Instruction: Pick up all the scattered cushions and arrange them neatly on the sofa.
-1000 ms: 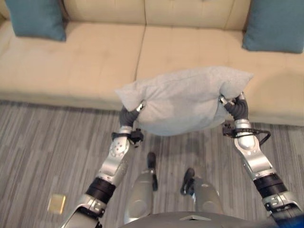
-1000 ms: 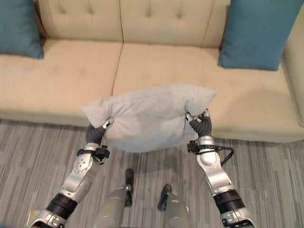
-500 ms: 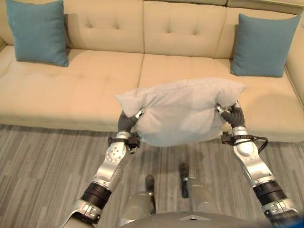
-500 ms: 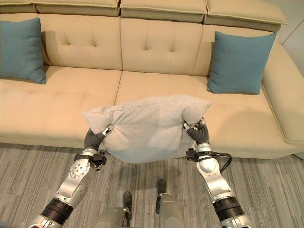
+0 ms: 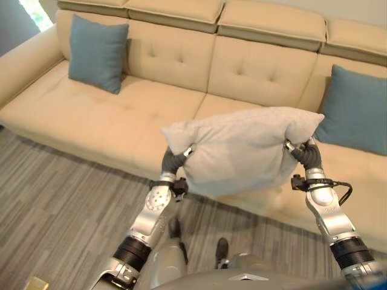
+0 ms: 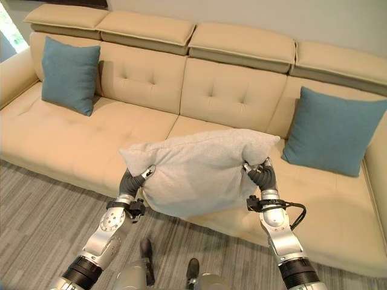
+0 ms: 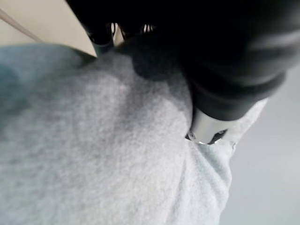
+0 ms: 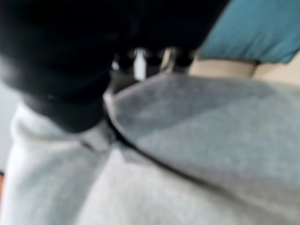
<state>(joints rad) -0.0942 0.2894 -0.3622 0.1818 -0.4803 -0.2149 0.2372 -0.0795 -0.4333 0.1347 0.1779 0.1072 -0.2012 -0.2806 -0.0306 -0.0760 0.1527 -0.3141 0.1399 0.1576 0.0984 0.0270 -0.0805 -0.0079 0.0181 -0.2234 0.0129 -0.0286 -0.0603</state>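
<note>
The left hand [image 6: 132, 180] has its fingers [image 7: 205, 126] curled into the grey cloth, pinching one end of the grey cushion [image 6: 196, 171]; in the left wrist view a silver thumb presses a deep crease into the fabric. The right hand [image 6: 262, 176] does the same at the opposite end, its fingers [image 8: 140, 61] dug into the cloth, with a fold of the cover bunched under its thumb in the right wrist view. Both dark ribbed hands reach in level at the cushion's side ends.

The grey cushion hangs in the air between the 2 hands, held lengthwise and roughly level, its upper corners poking out past each grip. It is clear of the seat and sits in front of the middle of the sofa [image 6: 72, 136], above the seat's front edge.

The beige sofa has a tufted back and 4 padded headrest sections along the top. 2 teal cushions stand on it: the left teal cushion [image 6: 70, 74] leans upright against the backrest near the left armrest, and the right teal cushion [image 6: 335, 137] leans against the backrest toward the right end, just beyond the right hand. Both are well apart from the grey one. In front of the sofa lies a grey striped floor [image 6: 42, 205].
</note>
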